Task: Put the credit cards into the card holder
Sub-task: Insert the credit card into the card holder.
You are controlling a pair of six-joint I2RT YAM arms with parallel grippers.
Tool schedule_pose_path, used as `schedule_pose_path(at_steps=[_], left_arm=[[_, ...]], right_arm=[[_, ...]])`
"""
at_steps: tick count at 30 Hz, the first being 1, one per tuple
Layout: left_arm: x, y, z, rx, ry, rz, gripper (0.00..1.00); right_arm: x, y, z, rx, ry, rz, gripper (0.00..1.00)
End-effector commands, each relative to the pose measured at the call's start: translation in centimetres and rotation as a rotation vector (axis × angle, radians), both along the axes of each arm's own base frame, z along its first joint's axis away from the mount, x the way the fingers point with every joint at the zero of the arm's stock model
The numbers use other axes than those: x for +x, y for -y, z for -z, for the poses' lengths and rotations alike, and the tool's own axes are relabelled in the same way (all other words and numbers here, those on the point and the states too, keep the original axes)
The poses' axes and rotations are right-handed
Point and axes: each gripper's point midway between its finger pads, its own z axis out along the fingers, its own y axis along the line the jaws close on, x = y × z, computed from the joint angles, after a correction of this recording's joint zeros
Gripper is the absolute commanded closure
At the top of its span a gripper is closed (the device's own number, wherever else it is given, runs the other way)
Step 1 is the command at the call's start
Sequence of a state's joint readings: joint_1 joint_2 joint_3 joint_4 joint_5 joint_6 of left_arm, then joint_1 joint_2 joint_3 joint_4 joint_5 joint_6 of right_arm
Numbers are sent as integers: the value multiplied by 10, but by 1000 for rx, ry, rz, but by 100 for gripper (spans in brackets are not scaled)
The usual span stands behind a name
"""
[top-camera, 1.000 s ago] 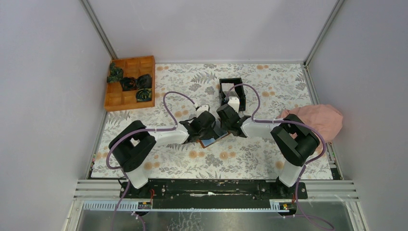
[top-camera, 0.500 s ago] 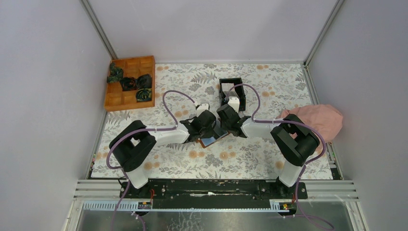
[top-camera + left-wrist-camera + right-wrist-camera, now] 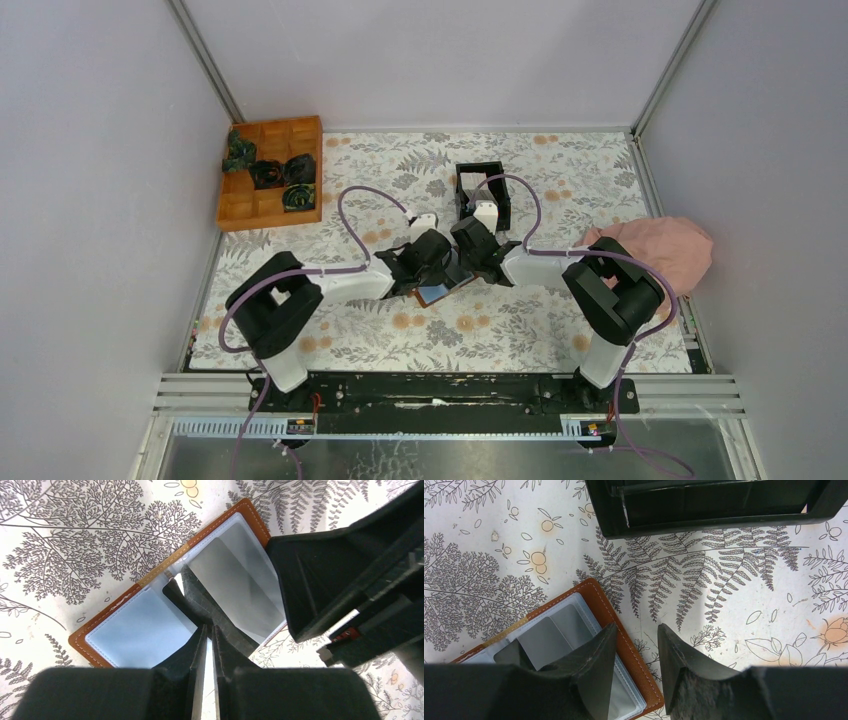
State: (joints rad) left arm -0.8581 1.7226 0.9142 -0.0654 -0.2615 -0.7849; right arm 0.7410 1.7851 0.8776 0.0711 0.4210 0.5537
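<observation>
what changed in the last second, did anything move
The left gripper rose slightly and edged away from its base, over the card holder. Nothing was visibly grabbed or released. The right gripper, card holder, black box, wooden tray and pink cloth stayed put.

The fingers [image 3: 684,660] of my right pincer [image 3: 636,629] are matt black plastic, faintly grainy. The card holder [image 3: 150,611] looks like smooth tan leather, pale-stitched, its pockets [image 3: 125,636] glossy clear plastic. The bench [image 3: 734,580] wears matt printed cloth.
</observation>
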Motion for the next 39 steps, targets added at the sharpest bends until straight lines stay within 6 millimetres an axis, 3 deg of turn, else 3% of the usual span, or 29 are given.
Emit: schedule_pose_path(at_steps=[1,16,28,39], left_arm=[[8,-3,-27,0,97,-4,87],[-12,-15,0,128,47,47,99],[-14,-18,20,173,15,41,100],[-6,-12,24,56,101,-11,100]], right_arm=[[-102,59,85,-213,-427,-40,56],[-99,59,80,-218,-421,-45,56],[-100,56,80,-204,-425,-49,56],[-104,55,85,-189,-440,-53,56]])
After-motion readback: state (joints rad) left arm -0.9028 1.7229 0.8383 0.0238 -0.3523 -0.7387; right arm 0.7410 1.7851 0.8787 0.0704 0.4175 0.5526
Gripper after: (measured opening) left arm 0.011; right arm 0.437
